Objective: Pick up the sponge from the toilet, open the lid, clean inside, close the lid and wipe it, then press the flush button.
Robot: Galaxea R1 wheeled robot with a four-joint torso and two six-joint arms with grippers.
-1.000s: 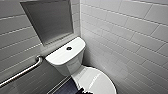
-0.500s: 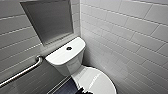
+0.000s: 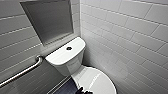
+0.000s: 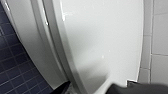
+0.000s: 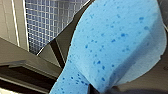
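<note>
The white toilet [image 3: 67, 65] stands in a tiled corner. Its boxy tank carries the round dark flush button [image 3: 69, 48] in the middle of its top. The oval lid [image 3: 96, 81] lies down flat on the bowl. My left gripper [image 4: 92, 88] is open, hanging close over the lid [image 4: 100, 37] at its side rim, with one dark finger [image 4: 62, 88] over the edge by the floor. Its dark tip also shows at the lid's near left edge [image 3: 83, 91]. The bright blue sponge [image 5: 112, 45] is pinched in my right gripper [image 5: 100, 90], which is shut on it.
A steel grab bar [image 3: 22, 72] runs along the left wall, below a recessed metal niche [image 3: 50, 20]. White tiled wall [image 3: 130, 37] stands close on the toilet's right. Dark blue floor tiles [image 4: 15, 65] lie to the left of the bowl.
</note>
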